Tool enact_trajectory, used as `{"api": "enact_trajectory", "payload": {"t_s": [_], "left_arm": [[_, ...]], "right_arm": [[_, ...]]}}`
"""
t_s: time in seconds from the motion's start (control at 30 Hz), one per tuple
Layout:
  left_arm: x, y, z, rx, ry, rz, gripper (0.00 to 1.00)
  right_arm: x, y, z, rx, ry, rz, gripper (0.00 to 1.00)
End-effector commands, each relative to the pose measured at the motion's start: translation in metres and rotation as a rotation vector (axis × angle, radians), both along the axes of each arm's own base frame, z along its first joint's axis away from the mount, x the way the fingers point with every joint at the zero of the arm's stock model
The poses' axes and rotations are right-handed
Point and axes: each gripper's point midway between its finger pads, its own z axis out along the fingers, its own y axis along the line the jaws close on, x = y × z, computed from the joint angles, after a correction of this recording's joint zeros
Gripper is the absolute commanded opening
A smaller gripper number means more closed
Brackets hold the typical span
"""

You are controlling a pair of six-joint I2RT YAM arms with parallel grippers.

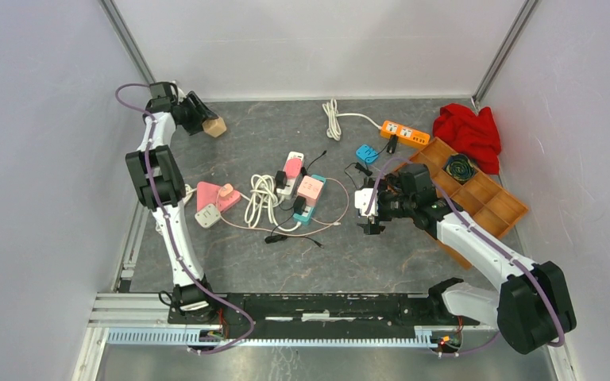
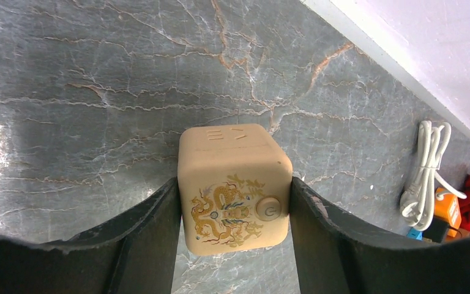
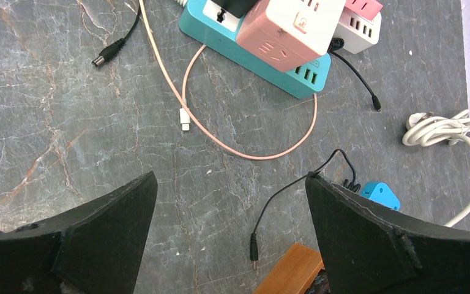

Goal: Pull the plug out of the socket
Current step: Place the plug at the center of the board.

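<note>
Left claw (image 2: 234, 184) on cube (image 2: 235, 208); coil (image 1: 460, 167) in tray (image 1: 496, 203)

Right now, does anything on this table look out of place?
The power strips and loose cables lie in a tangled heap mid-table, the wooden tray sits askew at the right, and a red cloth is crumpled in the far corner. The tan cube is off alone, clamped by the left gripper.

Nearer the arm bases than the teal power strip (image 1: 306, 213), the table (image 1: 365, 262) holds loose black cables. A pink cable (image 3: 263, 158) loops just right of it, a coiled white cord (image 1: 260, 200) crowds its left, and a wooden tray (image 1: 492, 210) stands farther right.
</note>
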Motion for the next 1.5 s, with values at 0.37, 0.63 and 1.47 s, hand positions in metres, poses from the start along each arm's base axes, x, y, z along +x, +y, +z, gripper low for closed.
{"api": "enact_trajectory", "payload": {"t_s": [0.37, 0.63, 1.47], "left_arm": [[-0.009, 0.029, 0.032, 0.022, -0.018, 0.083, 1.0], [-0.036, 0.044, 0.102, 0.177, -0.112, 0.107, 1.0], [-0.283, -0.12, 0.203, 0.027, -0.594, -0.125, 1.0]], "right_arm": [[0.01, 0.005, 0.018, 0.008, -0.06, 0.013, 0.98], [0.01, 0.004, 0.017, 0.005, -0.065, 0.012, 0.98], [-0.001, 0.002, 0.011, 0.034, -0.107, 0.072, 0.98]]}}
